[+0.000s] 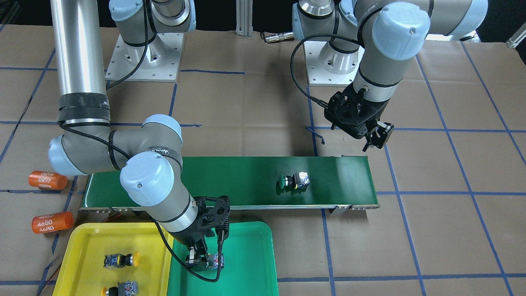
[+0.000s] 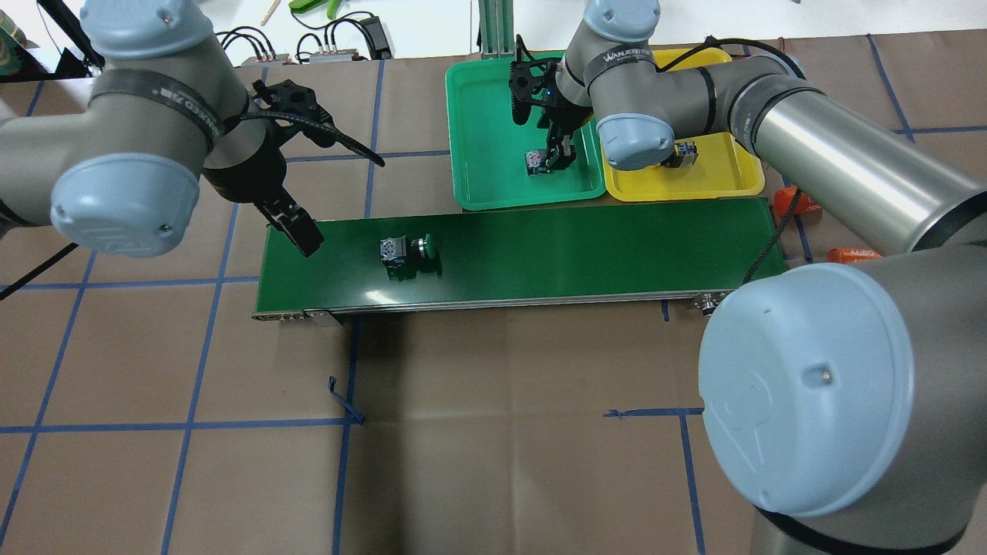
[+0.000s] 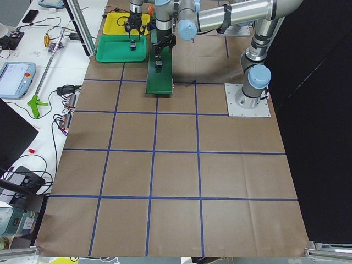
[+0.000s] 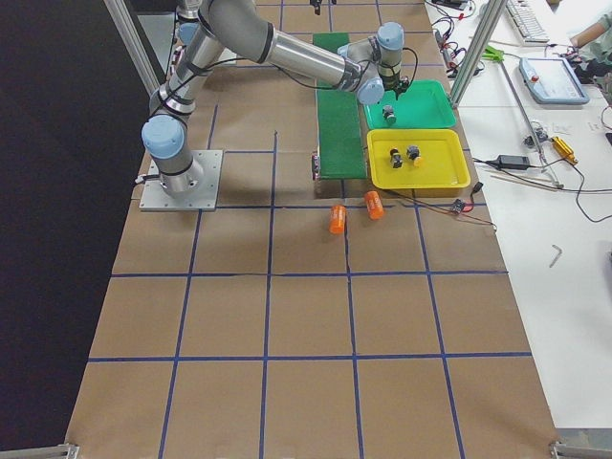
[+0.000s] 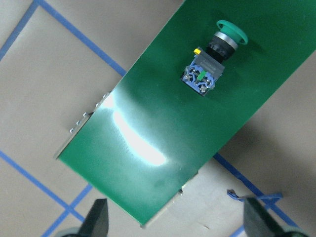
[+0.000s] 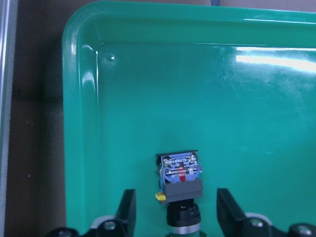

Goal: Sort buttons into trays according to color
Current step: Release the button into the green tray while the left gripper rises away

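Right gripper [image 6: 176,197] astride button [image 6: 179,170]

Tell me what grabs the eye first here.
The long green conveyor belt runs across the middle of the table, with a lone green-capped button lying on it and the left gripper open near its end. On the side away from the robot, the right gripper hangs open around a button lying in the green tray. Beside it, the yellow tray holds two yellow-capped buttons.
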`<state>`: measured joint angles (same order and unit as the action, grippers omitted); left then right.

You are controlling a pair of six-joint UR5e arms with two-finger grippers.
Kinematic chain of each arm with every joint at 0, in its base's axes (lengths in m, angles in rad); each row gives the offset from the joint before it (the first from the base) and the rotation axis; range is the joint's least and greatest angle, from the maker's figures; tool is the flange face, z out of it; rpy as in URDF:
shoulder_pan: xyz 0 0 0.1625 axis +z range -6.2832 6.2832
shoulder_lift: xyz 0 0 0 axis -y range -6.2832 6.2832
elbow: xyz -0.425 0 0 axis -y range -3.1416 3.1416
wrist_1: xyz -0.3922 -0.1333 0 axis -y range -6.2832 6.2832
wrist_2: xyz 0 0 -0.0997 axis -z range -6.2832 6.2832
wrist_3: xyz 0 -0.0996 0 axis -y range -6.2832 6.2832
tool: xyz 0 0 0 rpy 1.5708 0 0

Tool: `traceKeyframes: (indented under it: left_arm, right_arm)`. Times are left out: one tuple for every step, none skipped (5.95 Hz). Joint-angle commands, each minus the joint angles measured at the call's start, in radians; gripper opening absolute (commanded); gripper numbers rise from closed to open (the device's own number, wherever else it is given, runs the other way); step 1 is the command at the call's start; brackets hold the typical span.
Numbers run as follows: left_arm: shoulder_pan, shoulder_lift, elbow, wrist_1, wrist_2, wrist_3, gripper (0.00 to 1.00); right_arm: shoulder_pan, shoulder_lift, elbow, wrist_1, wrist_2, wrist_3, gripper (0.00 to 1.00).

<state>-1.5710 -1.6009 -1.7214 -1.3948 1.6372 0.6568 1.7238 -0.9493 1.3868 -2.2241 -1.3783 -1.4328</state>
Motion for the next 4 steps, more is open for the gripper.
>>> traceKeyframes:
  left_arm:
    - [-0.003,0.029,0.115,-0.183,0.000,-0.310,0.96]
    - [-0.003,0.044,0.109,-0.188,-0.011,-0.432,0.96]
    - [-0.007,0.050,0.114,-0.187,-0.014,-0.556,0.98]
    - [-0.007,0.073,0.097,-0.188,-0.016,-0.591,0.98]
  right_arm:
    - [0.003,-0.168,0.012,0.303,-0.048,0.015,1.00]
    - [0.025,-0.236,0.047,0.428,-0.050,0.079,1.00]
    - [0.078,-0.268,0.090,0.425,-0.060,0.217,1.00]
    - [0.123,-0.264,0.100,0.420,-0.061,0.280,1.00]
